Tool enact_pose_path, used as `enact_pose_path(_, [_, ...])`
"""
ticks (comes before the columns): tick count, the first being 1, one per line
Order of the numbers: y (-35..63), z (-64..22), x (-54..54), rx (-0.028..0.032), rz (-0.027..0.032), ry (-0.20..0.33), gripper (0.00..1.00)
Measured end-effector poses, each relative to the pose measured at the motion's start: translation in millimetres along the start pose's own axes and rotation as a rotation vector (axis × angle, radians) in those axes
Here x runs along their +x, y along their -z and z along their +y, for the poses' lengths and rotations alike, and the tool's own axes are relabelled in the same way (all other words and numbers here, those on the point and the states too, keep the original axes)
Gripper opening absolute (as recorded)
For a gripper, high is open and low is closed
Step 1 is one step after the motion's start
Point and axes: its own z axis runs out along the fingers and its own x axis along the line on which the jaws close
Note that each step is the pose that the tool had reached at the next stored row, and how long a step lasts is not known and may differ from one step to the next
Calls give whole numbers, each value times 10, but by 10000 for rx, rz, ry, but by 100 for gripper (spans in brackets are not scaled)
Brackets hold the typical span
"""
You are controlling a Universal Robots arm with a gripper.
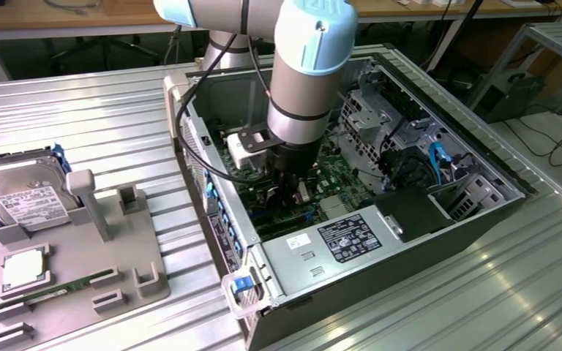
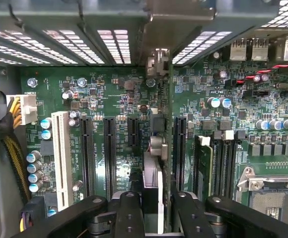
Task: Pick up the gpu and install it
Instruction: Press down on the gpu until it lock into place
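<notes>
The gpu [image 2: 153, 171] shows edge-on in the wrist view as a thin card standing upright over the green motherboard [image 2: 109, 94]. Its metal bracket end [image 2: 158, 62] reaches the case's rear slot wall. My gripper [image 2: 154, 201] is shut on the card, one black finger [image 2: 128, 208] on each side of it. The card sits in line with the gap between two long black expansion slots [image 2: 179, 148]; whether it touches a slot I cannot tell. In the exterior view the arm reaches down into the open computer case [image 1: 476, 168], with the gripper [image 1: 294, 186] low over the board.
A grey holder tray [image 1: 115, 248] on the exterior view's left carries a silver hard drive [image 1: 23, 194], a processor chip [image 1: 25, 267] and a green memory stick [image 1: 61, 289]. Inside the case lie the power supply [image 1: 345, 241], drive cages [image 1: 379, 110], a white slot [image 2: 62, 153] and yellow cables [image 2: 15, 148].
</notes>
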Motion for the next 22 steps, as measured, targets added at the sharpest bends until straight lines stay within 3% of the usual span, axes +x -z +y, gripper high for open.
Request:
enact_pose_path(3, [0, 0, 0, 0, 1, 1, 28])
enact_pose_path(4, [-7, -1, -4, 12, -25, 0, 28])
enact_pose_path(9, [28, -1, -2, -1, 5, 1, 35])
enact_pose_path(19, [513, -31, -48, 77, 61, 7, 35])
enact_pose_path(22, [585, -36, -61, 139, 120, 12, 35])
